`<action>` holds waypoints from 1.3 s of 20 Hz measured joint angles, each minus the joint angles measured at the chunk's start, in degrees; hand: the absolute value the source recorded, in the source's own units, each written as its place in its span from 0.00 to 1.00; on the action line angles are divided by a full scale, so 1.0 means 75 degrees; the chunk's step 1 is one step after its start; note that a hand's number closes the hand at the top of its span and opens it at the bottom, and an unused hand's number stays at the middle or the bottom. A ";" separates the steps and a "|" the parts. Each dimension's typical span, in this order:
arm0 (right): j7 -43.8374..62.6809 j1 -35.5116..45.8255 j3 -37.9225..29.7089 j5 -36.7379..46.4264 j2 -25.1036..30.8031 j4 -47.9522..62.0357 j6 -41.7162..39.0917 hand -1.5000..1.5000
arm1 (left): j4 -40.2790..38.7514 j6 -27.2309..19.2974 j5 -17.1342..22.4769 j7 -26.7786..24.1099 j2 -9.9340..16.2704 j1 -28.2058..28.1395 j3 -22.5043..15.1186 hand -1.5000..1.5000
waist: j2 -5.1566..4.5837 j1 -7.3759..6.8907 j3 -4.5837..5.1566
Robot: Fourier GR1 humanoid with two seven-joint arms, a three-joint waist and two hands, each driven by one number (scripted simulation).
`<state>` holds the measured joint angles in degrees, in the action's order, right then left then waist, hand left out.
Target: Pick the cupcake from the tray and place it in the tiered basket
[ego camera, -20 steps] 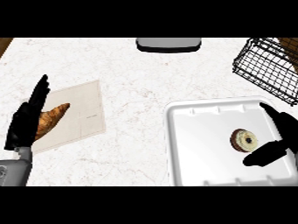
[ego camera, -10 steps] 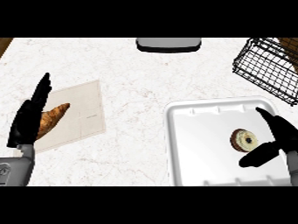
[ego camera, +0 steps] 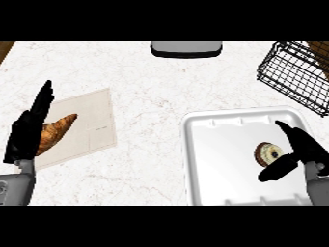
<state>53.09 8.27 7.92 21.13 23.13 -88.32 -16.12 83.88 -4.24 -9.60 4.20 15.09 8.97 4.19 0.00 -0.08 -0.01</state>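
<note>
The cupcake (ego camera: 270, 153) lay near the tray's (ego camera: 217, 159) middle, the open right hand (ego camera: 304, 150) beside it; the tiered basket (ego camera: 306, 77) stood at the tabletop's far right corner, the open left hand (ego camera: 30, 128) over a croissant (ego camera: 56, 131)

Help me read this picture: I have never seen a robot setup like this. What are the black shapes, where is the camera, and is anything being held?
The camera sits in the robot's head and looks steeply down at a marble counter. The black shapes on grey forearms are its hands. The left robot hand rests open at the left edge, beside a croissant on a beige cutting board. The right robot hand is open over a white tray, its fingers and thumb either side of the small round cupcake, not yet closed on it. Nothing is held. At top right stands the black wire tiered basket.
</note>
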 measured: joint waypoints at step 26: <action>-0.0605 0.0521 -0.0281 0.0865 -0.1181 0.0437 -0.0244 1.00 | 0.0185 0.0260 -0.0302 -0.0120 -0.0237 -0.0207 0.0196 0.50 | 0.0000 -0.0053 0.0008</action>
<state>48.55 12.18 5.81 27.62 14.27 -85.04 -17.95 85.27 -2.29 -11.86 3.30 13.32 7.41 5.66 0.00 -0.47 0.04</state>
